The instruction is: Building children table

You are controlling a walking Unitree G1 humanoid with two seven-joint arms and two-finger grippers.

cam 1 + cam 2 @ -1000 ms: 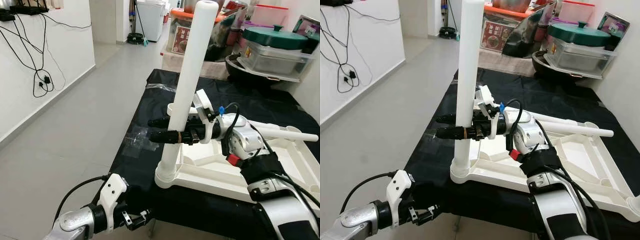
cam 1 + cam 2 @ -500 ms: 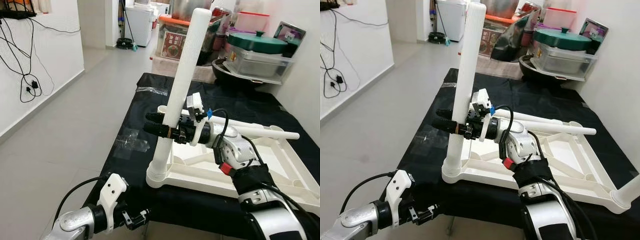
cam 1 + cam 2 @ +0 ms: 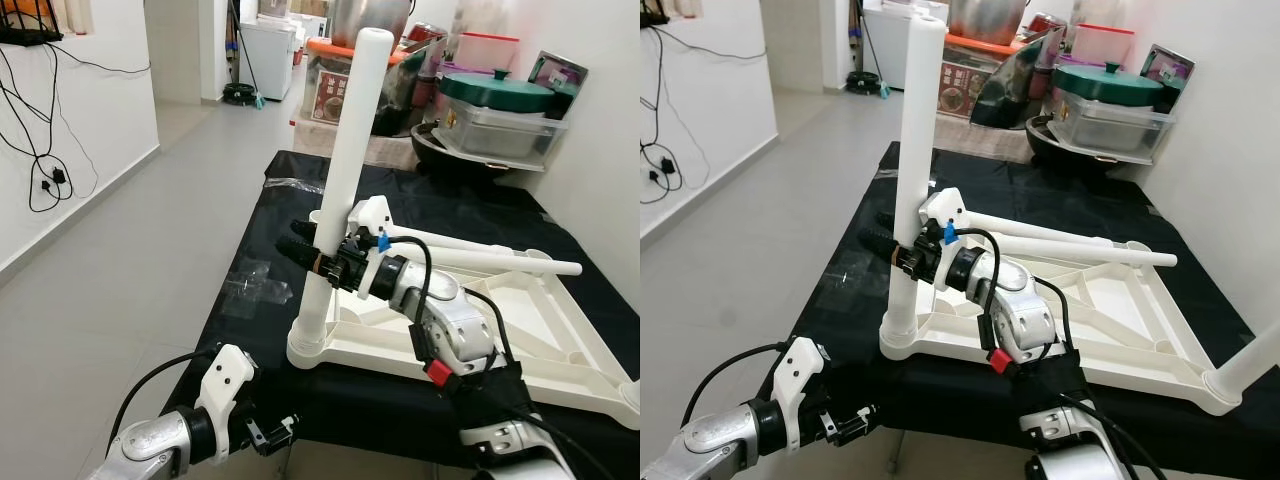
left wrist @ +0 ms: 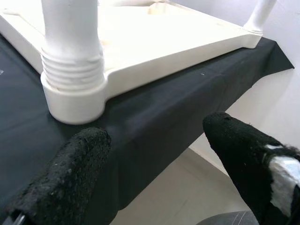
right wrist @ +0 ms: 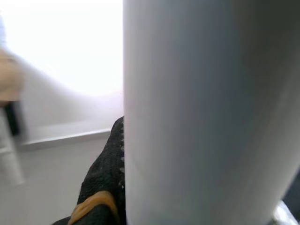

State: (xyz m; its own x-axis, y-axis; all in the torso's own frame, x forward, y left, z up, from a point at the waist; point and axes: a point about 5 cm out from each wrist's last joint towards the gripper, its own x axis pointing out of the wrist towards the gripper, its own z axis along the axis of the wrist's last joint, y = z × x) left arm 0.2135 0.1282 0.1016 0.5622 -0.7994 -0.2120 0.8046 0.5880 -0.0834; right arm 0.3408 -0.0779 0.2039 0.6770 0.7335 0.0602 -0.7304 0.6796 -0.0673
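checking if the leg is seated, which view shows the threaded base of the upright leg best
The left wrist view: the threaded base sits close and sharp in its corner socket. Both eye views show it small, below the right hand gripping the upright leg. The right wrist view shows the leg's plain shaft, blurred.

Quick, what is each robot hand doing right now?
Left hand: open, holding nothing, low by the table's edge.
Right hand: closed on the upright white table leg.

Grey tiled floor (image 3: pixel 130 290) runs off toward eleven o'clock, daylight glaring on it. White wall (image 3: pixel 70 150) at nine, black cables (image 3: pixel 40 170) dangling. Tubs and a green-lidded pot (image 3: pixel 497 90) crowd one o'clock. Black cloth (image 3: pixel 250 290) covers the bench.
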